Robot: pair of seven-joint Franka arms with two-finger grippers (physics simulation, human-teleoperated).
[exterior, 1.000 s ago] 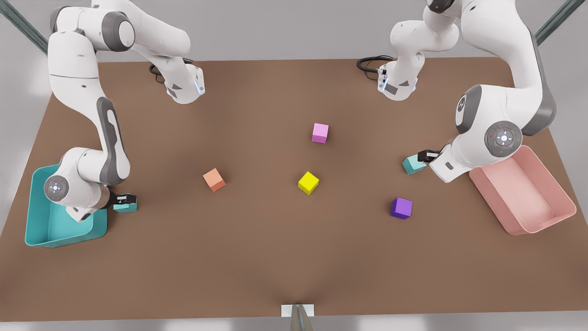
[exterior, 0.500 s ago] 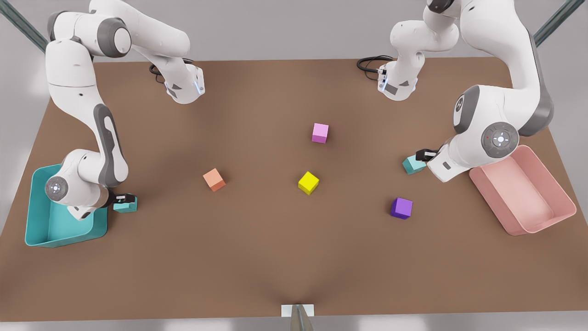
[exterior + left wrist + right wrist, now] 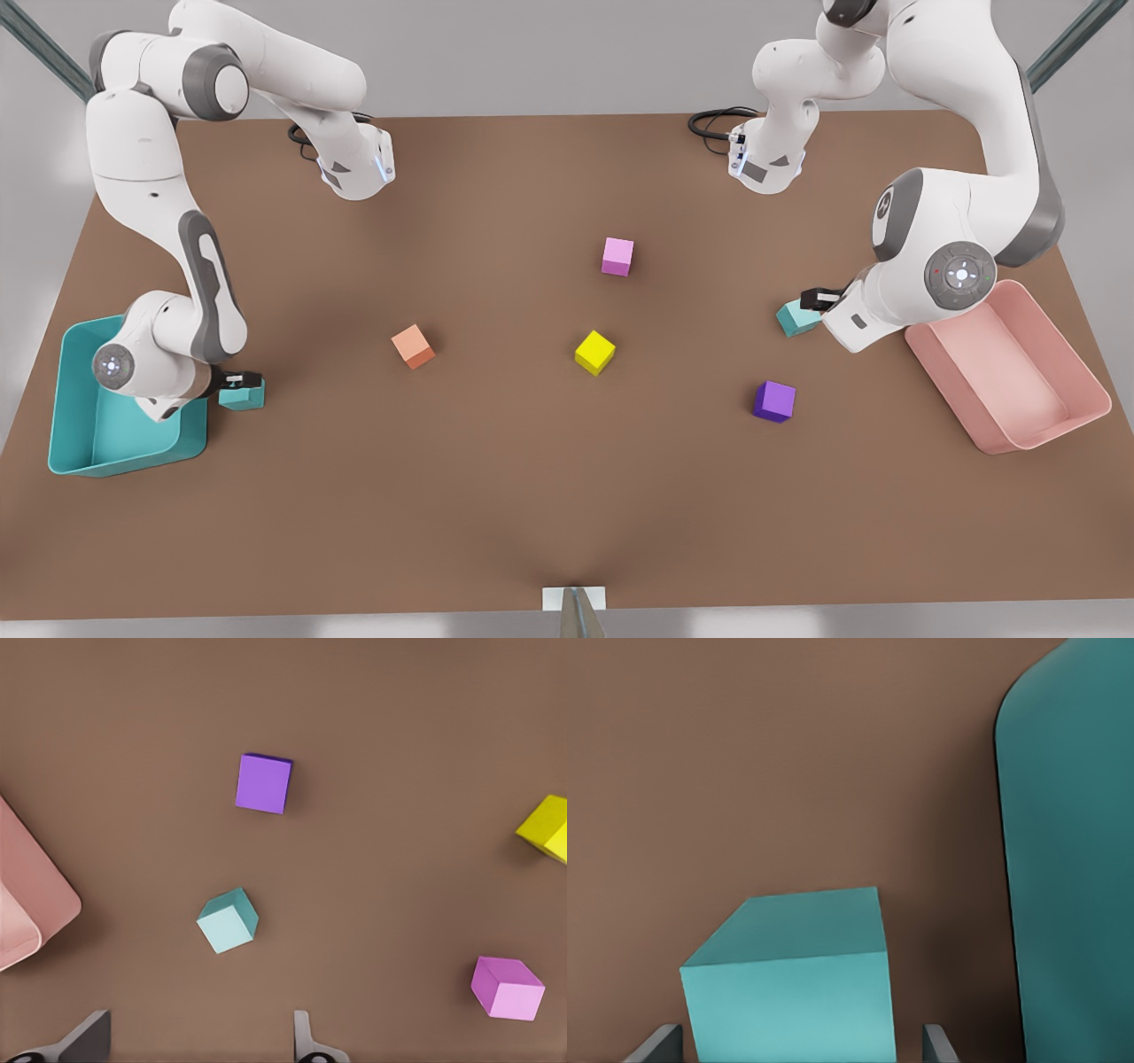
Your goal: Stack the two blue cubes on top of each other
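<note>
Front view: two arms over brown table [image 3: 532,496]. Six small cubes in all:
- two blue, well apart: blue cube by the pink bin [image 3: 795,319] and blue cube by the teal bin [image 3: 244,397], both flat on the table, not stacked
- one each of orange cube [image 3: 413,346], yellow cube [image 3: 594,353], pink cube [image 3: 617,256], purple cube [image 3: 774,400]

Two bins: teal bin [image 3: 66,443] at the front view's left edge, pink bin [image 3: 1090,390] at the front view's right edge.
Left gripper [image 3: 819,299] still high above the blue cube by the pink bin, front view's right. Right gripper [image 3: 241,381] down at the blue cube by the teal bin, front view's left.

Left wrist view: four cubes counted: blue cube by the pink bin [image 3: 229,921], purple [image 3: 264,784], yellow [image 3: 547,826], pink [image 3: 508,989]. Corner of the pink bin [image 3: 27,904] too. Left gripper [image 3: 199,1023] spread wide, nothing pinched, blue cube well below the fingertips [image 3: 301,1032].

Right wrist view: one cube, blue cube by the teal bin [image 3: 788,992], with the teal bin's wall [image 3: 1072,859] just beside it. Right gripper [image 3: 799,1032] spread, one finger on each side of the cube, not clamped.
</note>
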